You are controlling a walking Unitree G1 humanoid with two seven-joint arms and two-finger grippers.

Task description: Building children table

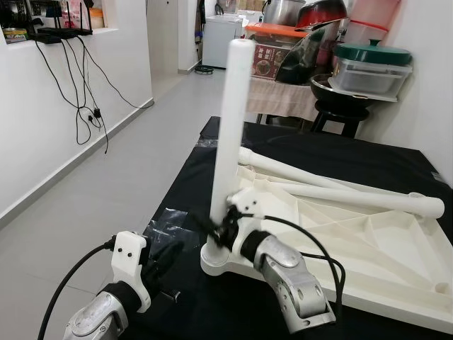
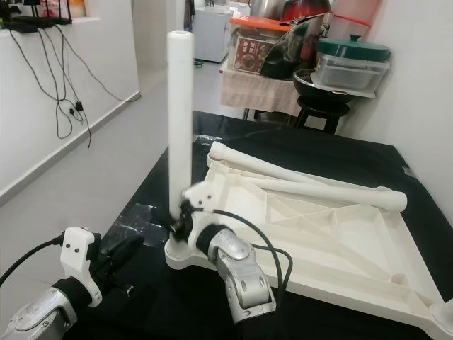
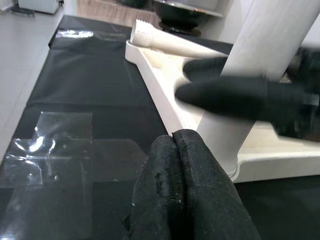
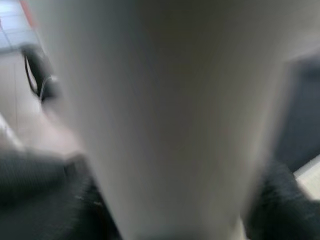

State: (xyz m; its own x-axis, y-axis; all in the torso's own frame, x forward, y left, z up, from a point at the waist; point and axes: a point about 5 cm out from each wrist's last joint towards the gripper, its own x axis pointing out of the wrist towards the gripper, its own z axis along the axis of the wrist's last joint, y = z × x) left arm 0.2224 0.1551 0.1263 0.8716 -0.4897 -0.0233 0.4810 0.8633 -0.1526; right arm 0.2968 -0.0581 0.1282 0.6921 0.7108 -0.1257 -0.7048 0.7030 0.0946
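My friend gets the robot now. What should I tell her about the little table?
Right tool: shut on an upright leg, low down near its base.
Left tool: shut, holding nothing, hovering just beside that leg's corner.
The tabletop lies upside down on the black mat. That upright leg stands in the near-left corner socket.
Two loose legs lie across the tabletop.
Done: two legs set in their sockets; whether they are fully tight cannot be told.
Left: finish the near-left leg, then fit the two loose legs into other corners. A fourth leg stands in the near-right corner.
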